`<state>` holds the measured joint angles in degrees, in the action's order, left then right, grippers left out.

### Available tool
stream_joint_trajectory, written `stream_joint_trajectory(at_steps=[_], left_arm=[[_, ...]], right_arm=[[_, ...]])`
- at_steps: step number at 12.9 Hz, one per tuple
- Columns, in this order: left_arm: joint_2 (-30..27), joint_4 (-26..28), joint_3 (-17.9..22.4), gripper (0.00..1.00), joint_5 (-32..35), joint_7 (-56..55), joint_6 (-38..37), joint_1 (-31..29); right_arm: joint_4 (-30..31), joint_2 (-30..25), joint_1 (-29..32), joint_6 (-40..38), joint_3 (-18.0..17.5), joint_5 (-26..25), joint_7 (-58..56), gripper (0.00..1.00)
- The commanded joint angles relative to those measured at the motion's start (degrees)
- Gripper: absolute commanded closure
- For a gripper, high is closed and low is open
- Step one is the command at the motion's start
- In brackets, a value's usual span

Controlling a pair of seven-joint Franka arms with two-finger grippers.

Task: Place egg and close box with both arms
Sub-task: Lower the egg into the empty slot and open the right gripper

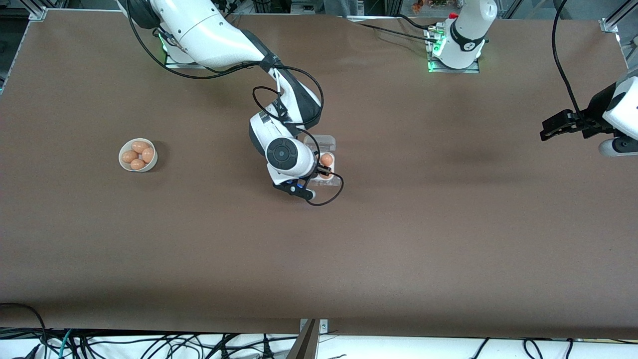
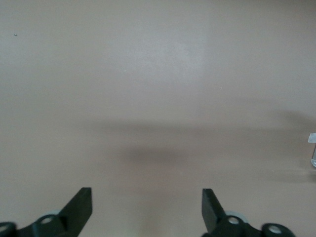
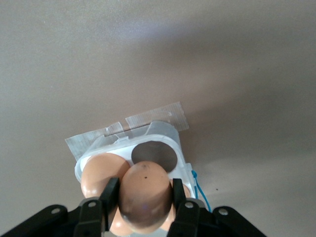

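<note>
My right gripper (image 1: 324,173) is shut on the tan-brown egg (image 3: 145,195) and holds it just over the box (image 1: 329,160), the small clear egg carton with a white tray (image 3: 165,134). In the right wrist view the black fingers (image 3: 109,197) clamp the egg's sides. Under it one cell (image 3: 154,154) is empty and another egg (image 3: 100,174) sits in the neighbouring cell. The see-through lid (image 1: 323,141) lies open toward the robots' bases. My left gripper (image 1: 548,130) is open and empty, up over bare table at the left arm's end, and is moving; its wrist view (image 2: 146,195) shows table and a bit of a pale thing at the right edge.
A round white bowl (image 1: 122,160) with several brown eggs stands toward the right arm's end of the table. Grey tape (image 3: 158,116) fixes the box to the brown table. A thin blue cord (image 3: 200,190) lies beside the box.
</note>
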<state>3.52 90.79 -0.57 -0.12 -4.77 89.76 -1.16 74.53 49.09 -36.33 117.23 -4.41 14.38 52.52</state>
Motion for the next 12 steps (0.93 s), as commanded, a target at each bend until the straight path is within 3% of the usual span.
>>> stream_joint_trajectory(at_steps=[1, 3, 5, 7, 12], left_arm=[[0.6, -1.4, -1.2, 0.22, -0.4, 0.3, -1.2, 0.5], [0.9, -1.4, -2.1, 0.38, -2.4, 0.3, -2.4, 0.5], [1.5, -1.4, -2.2, 0.55, -7.3, 0.4, -3.9, 0.4], [2.5, -1.4, -2.2, 0.68, -10.7, 0.3, -5.1, 0.6], [6.0, -1.4, -3.7, 0.77, -18.1, -4.6, -5.8, 4.9]], right_arm=[[-2.4, 1.5, 0.2, 0.0, 0.0, 0.6, 0.5, 0.23], [-2.5, 1.4, 0.3, -0.1, 0.0, 0.6, 0.6, 0.11], [-2.7, 1.1, 0.4, -0.1, 0.2, 0.6, 0.3, 0.09], [-3.9, 0.6, 0.7, -0.2, 0.8, 0.1, 0.0, 0.0], [-3.9, -4.0, 5.6, -1.1, 1.3, -0.1, -7.8, 0.0]])
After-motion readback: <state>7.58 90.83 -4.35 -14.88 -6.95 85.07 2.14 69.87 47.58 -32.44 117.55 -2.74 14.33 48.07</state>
